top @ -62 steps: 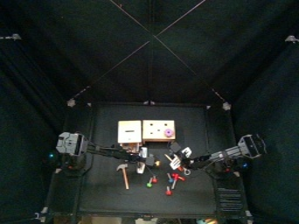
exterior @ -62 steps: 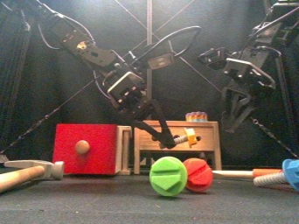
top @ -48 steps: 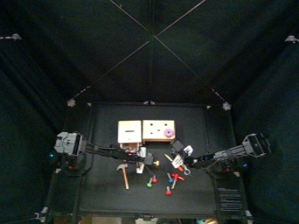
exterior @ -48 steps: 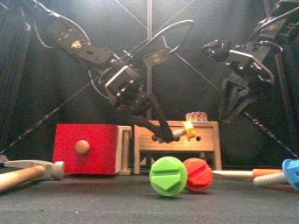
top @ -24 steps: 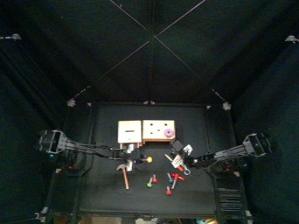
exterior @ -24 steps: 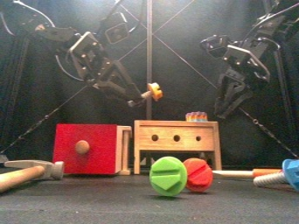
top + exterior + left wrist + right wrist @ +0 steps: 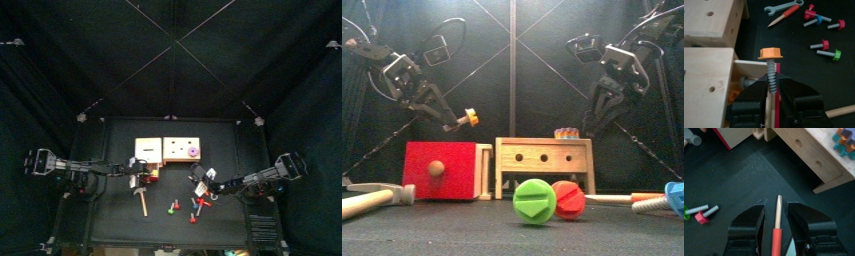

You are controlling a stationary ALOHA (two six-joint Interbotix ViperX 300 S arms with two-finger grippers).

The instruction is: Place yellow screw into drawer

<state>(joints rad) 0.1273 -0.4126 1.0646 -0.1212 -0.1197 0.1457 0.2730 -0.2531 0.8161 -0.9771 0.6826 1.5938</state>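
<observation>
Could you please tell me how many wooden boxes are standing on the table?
2. Seen from the front, the red-fronted box stands on the left, and the pale box with holes stands beside it on the right. The top view shows no others.

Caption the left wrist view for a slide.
Left pincer grips an orange-headed screw above the pale wooden box.
</observation>
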